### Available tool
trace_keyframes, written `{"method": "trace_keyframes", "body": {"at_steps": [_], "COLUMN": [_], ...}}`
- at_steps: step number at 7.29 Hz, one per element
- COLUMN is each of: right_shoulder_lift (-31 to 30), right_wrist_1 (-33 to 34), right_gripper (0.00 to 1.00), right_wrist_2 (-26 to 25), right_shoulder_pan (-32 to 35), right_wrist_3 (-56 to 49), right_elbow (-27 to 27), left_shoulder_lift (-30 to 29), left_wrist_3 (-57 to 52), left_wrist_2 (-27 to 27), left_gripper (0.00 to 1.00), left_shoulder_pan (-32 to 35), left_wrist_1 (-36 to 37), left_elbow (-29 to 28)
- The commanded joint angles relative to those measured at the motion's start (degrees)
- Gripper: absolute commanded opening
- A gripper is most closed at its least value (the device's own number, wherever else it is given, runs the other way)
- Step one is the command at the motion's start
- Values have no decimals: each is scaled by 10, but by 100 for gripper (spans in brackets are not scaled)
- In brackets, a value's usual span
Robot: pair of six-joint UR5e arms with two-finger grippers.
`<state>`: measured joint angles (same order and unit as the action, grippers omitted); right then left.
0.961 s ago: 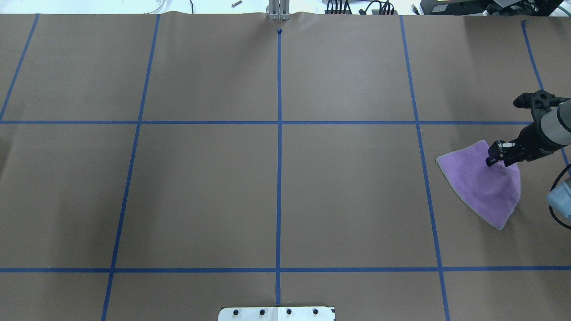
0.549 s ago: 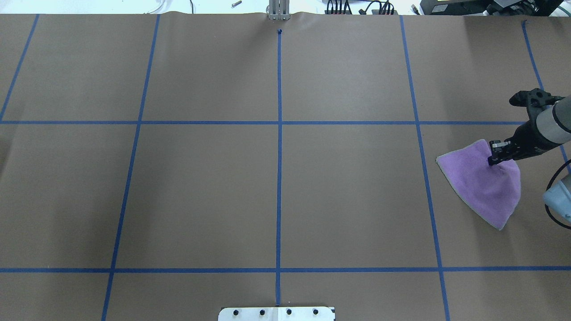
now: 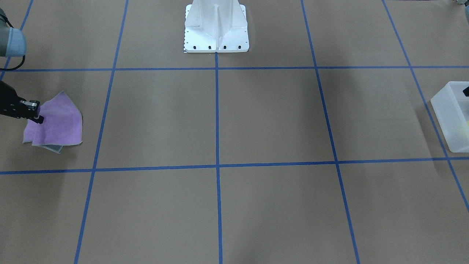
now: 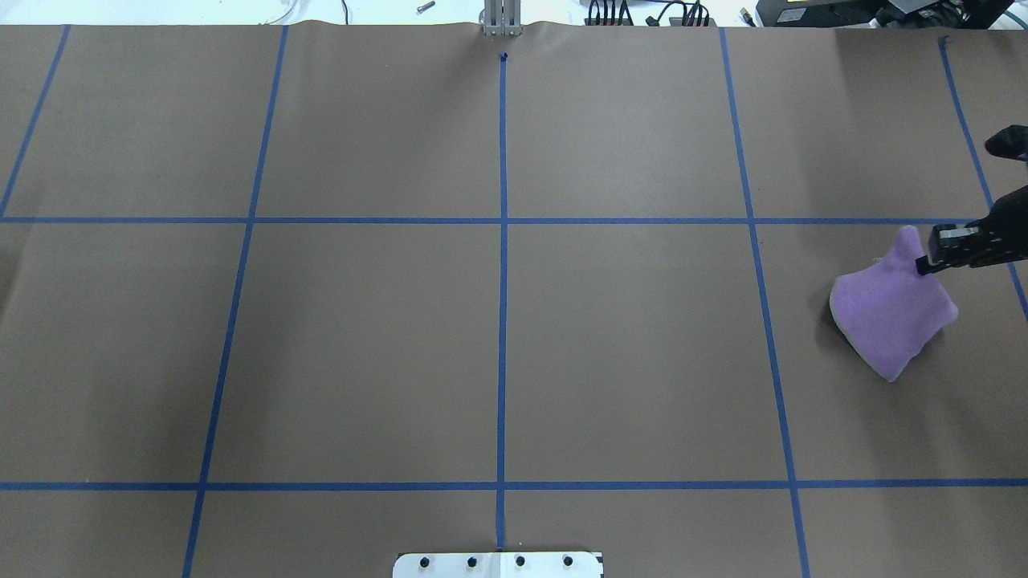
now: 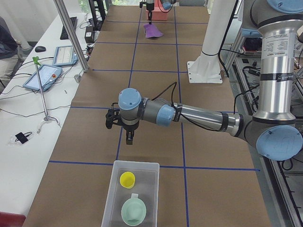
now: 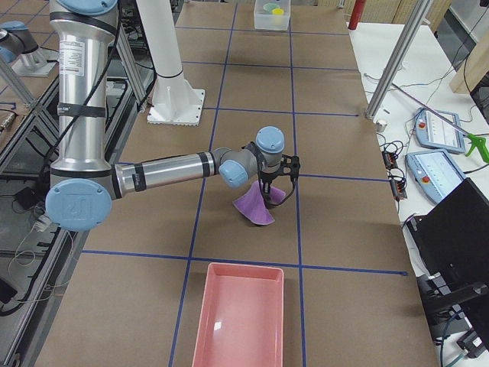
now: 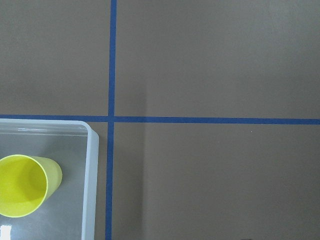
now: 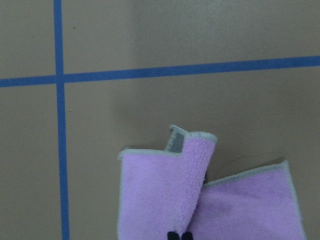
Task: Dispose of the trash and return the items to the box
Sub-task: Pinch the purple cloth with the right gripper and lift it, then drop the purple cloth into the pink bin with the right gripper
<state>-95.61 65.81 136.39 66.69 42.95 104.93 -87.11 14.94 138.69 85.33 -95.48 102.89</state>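
Note:
The frosted white box (image 5: 111, 193) stands at the table's left end. In it are the yellow cup (image 5: 127, 179) and the mint-green bowl (image 5: 133, 212). The left wrist view shows the box's rim (image 7: 93, 175) and the cup (image 7: 22, 186). My left gripper (image 5: 129, 139) hangs just beyond the box; I cannot tell if it is open or shut. My right gripper (image 4: 923, 263) is shut on a purple cloth (image 4: 887, 309) and holds its middle up while the rest hangs to the table. The cloth also shows in the right wrist view (image 8: 150, 200) and the front view (image 3: 58, 124).
A pink tray (image 6: 237, 313) lies at the table's right end, near the cloth (image 6: 256, 208). The white robot base (image 3: 216, 25) stands at the table's robot-side edge. Blue tape lines divide the brown table. The box shows at the front view's right edge (image 3: 445, 113).
My right gripper has pinched the purple cloth and risen. The cloth has gone from flat to bunched and hanging from the gripper.

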Motion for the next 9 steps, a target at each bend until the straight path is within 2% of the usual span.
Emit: {"method": "trace_keyframes", "body": {"at_steps": [1,2,3,4,5,7,9], "right_shoulder_lift": [-42,-35,6,53,60,60,19], "right_wrist_1": [73,198,344,450,473,463,417], "right_gripper": [0,0,0,0,0,0,0], "right_wrist_2": [26,27,10,-58,-95,-106,-106], "right_shoulder_pan": [118,193,264,312,335,371,373], "right_wrist_3": [-167,-322,-470,-580,-627,-727,-733], "right_elbow": [32,46,52,48,30,-75,-97], "left_shoulder_lift": [7,7,7,7,7,6,6], "left_wrist_3": [0,0,0,0,0,1,0], "left_wrist_2": [0,0,0,0,0,0,0], "left_gripper": [88,88,88,88,88,88,88], "left_shoulder_pan": [-1,-1,-1,-1,-1,-3,-3], "left_wrist_1": [-12,-13,-13,-14,-14,-14,-14], "left_elbow": [-5,-6,-6,-8,-8,-8,-8]}}
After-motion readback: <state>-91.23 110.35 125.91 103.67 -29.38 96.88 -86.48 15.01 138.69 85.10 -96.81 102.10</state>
